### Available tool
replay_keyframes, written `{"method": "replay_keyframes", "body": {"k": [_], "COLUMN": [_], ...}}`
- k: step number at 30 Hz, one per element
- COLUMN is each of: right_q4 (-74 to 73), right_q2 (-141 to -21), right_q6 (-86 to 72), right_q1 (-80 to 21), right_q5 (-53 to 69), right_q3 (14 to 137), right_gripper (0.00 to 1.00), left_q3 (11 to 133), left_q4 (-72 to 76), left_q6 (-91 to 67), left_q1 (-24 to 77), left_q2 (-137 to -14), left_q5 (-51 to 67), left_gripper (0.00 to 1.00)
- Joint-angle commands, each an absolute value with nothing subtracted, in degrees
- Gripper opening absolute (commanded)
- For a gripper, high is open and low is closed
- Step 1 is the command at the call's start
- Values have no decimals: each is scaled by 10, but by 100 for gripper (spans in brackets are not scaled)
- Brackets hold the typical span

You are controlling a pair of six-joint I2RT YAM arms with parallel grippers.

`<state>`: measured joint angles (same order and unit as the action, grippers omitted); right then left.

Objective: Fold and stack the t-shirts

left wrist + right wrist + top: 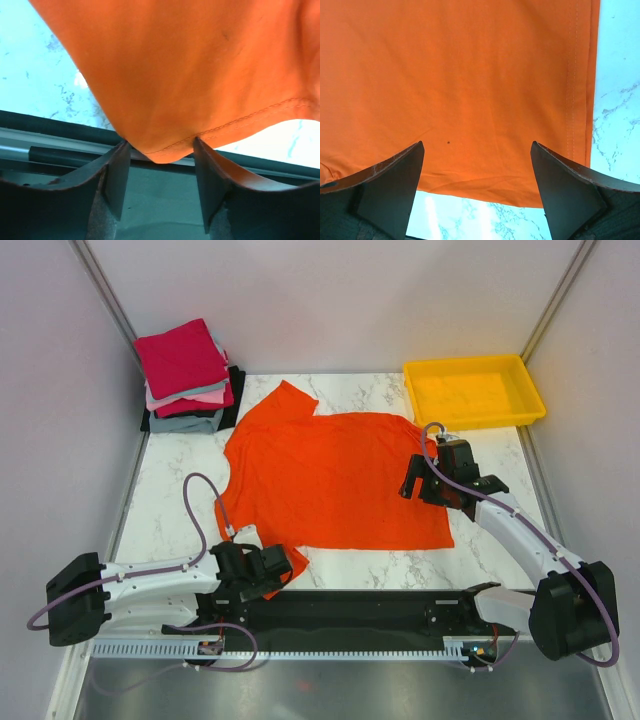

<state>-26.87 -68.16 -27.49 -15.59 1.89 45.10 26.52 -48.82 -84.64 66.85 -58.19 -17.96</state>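
A bright orange-red t-shirt (330, 475) lies spread flat on the marble table (170, 500), collar toward the left. My left gripper (278, 565) is open at the shirt's near-left corner by the table's front edge. In the left wrist view, the hemmed corner of the shirt (190, 65) dips between the open fingertips of the gripper (160, 142), ungripped. My right gripper (411, 482) is open over the shirt's right edge. The right wrist view shows the gripper (477, 145) spread wide above the cloth (460, 70). Folded crimson, pink, grey-blue and black shirts form a stack (185, 375) at the back left.
A yellow plastic tray (465, 364) stands at the back right. Grey walls close in on both sides. A black rail (350, 610) with the arm bases runs along the front edge.
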Motion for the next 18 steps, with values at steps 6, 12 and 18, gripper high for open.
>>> {"method": "replay_keyframes", "body": {"k": [6,12,18], "right_q4": [-256,-262,-287], "right_q2": [-670,-637,-521], "right_q6": [-288,-327,-426], "right_q1": [-156,-157,-156], "right_q5": [8,-17,-119], "right_q3": [444,406,320], "right_gripper": [96,95,97], "left_q3": [267,280,278], "left_q4": [-449,-449,-454], "left_q6": [-867,-839,-818], "left_q1": [671,670,669], "left_q2": [-571,-538,-492], "left_q5": [-277,-279,-283], "left_gripper": [36,2,2]}}
